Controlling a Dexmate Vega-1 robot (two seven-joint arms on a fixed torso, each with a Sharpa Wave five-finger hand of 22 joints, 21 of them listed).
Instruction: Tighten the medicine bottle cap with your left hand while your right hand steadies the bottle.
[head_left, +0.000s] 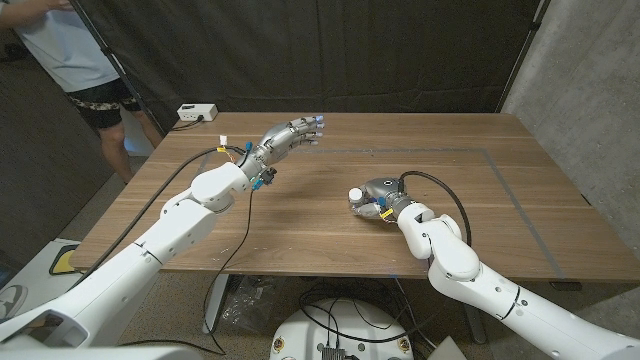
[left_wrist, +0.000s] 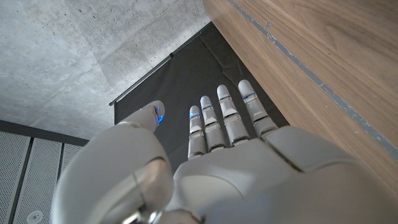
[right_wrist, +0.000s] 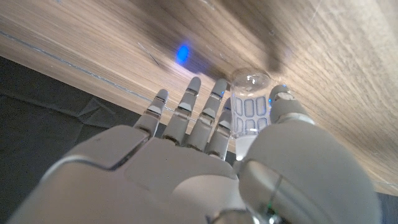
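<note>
— Wooden table (head_left: 300, 215), and where on it is the medicine bottle (head_left: 366, 200)?

— Right of the middle, toward the near edge. Its white cap (head_left: 355, 195) points up, which suggests it stands upright, though the hand hides most of the body.

— Which hand?

— The right hand (head_left: 383, 196). It sits beside the bottle, fingers and thumb around the body, with the cap sticking out past it. In the right wrist view the fingers (right_wrist: 186, 109) reach along one side of the clear, ribbed bottle (right_wrist: 247, 109) and the thumb (right_wrist: 283, 102) lies along the other, so the bottle sits between them, held.

— Tightly?

— I cannot tell how firmly; the contact itself is partly hidden by the back of the hand (right_wrist: 205, 174).

— And the left hand (head_left: 290, 135)?

— Well apart from the bottle, up above the table left of the middle, toward the back. It holds nothing. Its fingers (head_left: 308, 127) are stretched out nearly straight, pointing toward the robot's right.

— Does the left wrist view agree?

— Yes. The fingers (left_wrist: 227, 118) are extended side by side, the thumb (left_wrist: 149, 118) set off to one side, with a gap between. Nothing lies in that hand (left_wrist: 217, 168); beyond it are the table's edge (left_wrist: 298, 93), a dark curtain (left_wrist: 180, 81) and a concrete wall (left_wrist: 74, 56).

— Anything else around?

— A person (head_left: 70, 50) stands at the far left, behind the table, and a small white box (head_left: 196, 113) rests on the back left corner.
</note>
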